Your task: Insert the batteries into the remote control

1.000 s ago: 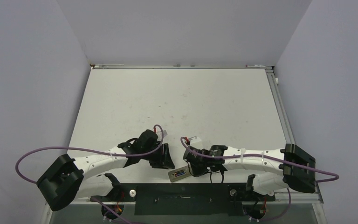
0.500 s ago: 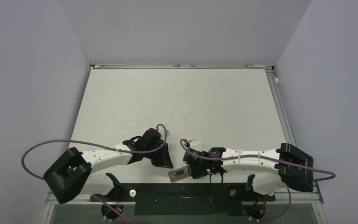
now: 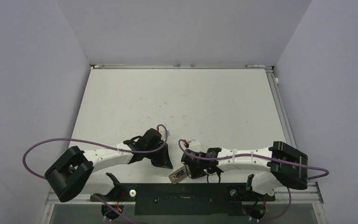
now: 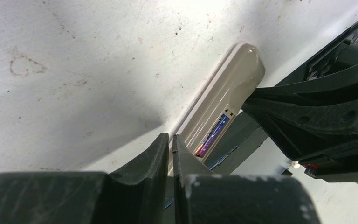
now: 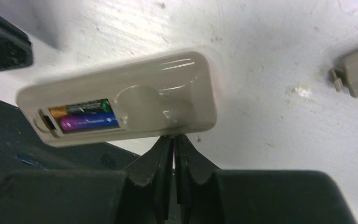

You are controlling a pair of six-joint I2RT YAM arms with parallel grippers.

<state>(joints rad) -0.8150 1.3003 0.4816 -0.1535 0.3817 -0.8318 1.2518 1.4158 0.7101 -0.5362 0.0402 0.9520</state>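
Note:
The remote control [image 3: 178, 174] lies back up at the table's near edge, partly over the black rail. In the right wrist view the remote [image 5: 121, 100] shows its open recess with the brownish-gold battery [image 5: 77, 108] and the purple battery [image 5: 89, 122] lying side by side inside. My right gripper [image 5: 173, 138] is shut and empty, its tips against the remote's long side. My left gripper [image 4: 171, 138] is shut and empty, just short of the remote's [image 4: 223, 93] battery end, where the purple battery [image 4: 212, 137] shows. In the top view the left gripper [image 3: 164, 162] is left of the remote and the right gripper [image 3: 189, 169] is to its right.
A loose greyish-beige cover piece [image 5: 356, 69] lies on the table right of the remote. The black rail [image 3: 182, 198] runs along the near edge under the remote's end. The right gripper's black body [image 4: 317, 116] is close to the left one.
My right arm has slid left and the remote has shifted and turned slightly toward the near edge. My left arm drew back a little at first, then stayed still.

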